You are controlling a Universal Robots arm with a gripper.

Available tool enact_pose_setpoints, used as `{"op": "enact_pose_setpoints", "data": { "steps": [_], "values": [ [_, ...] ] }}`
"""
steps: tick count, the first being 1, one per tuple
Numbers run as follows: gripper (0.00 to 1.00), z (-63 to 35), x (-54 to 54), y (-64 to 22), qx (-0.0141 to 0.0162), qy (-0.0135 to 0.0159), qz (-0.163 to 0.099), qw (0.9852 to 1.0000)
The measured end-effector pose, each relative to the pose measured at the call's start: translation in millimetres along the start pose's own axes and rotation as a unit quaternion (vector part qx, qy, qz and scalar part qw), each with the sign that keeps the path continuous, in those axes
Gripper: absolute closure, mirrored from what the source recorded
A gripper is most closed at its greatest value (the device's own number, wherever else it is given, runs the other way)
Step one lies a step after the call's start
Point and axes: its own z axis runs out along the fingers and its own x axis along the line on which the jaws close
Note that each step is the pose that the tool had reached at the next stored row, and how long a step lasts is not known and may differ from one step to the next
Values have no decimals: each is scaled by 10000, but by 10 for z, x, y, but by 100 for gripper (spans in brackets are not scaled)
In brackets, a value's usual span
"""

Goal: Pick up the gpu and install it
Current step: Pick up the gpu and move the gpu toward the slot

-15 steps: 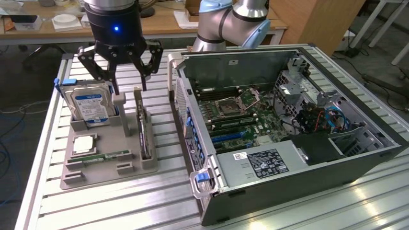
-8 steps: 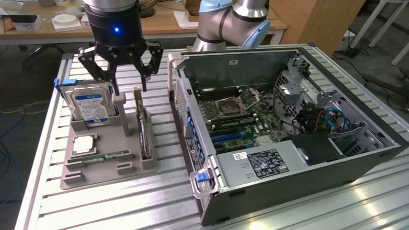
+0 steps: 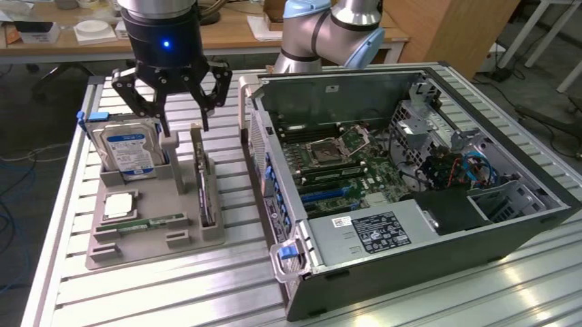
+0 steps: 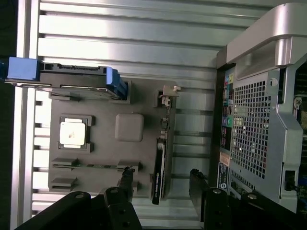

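So the gpu [image 3: 202, 187] is a thin flat card standing on its long edge in a slot of the grey holder [image 3: 155, 242]. It has a dark, nearly black face and a tan-brown edge along the top, and it's roughly as long as the hard drive [image 3: 127, 153] parked next to it. In the exterior view the holder sits at about 9 o'clock from the open PC case [image 3: 409, 204], all on the slatted metal surface [image 3: 136, 293], and the gpu is in the slot nearest the case. The hand [image 3: 185, 127] hangs right over the far end of the card with its fingers spread wide, gripping nothing. The exterior view gives the side-on look: the card's height, the motherboard [image 3: 345, 163] inside the case, and a blue light on the hand's body. The wrist view looks straight down, so the gpu [image 4: 159, 158] is just a skinny strip with a pale metal bracket at one end. It runs between the two black fingers [image 4: 127, 179] of the hand [image 4: 160, 172], apart from both. That view also catches the case's [image 4: 259, 120] perforated rear panel. Writing-wise, the hard drive has a blue-and-white label and the case has a black-and-white sticker [image 3: 386, 231], but neither can be read.
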Motion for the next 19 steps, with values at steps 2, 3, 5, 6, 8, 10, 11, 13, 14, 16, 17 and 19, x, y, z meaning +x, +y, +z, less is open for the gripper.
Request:
{"op": "enact_pose_setpoints", "data": {
  "steps": [2,3,5,6,8,10,11,13,14,16,17,19],
  "values": [
    [41,5,0,0,0,0,0,10000],
    [41,7,0,0,0,0,0,10000],
    [41,12,0,-1,0,0,0,10000],
    [41,14,0,-1,0,0,0,10000],
    [41,19,0,-1,0,0,0,10000],
    [41,23,0,-1,0,0,0,10000],
    [41,26,0,-1,0,0,0,10000],
    [41,31,1,-1,0,-1,0,10000],
    [41,34,1,-2,0,-1,0,10000],
    [41,39,1,-2,0,0,0,10000],
    [41,41,1,-2,0,-1,0,10000],
    [41,46,1,-2,0,0,0,10000]
  ]
}}
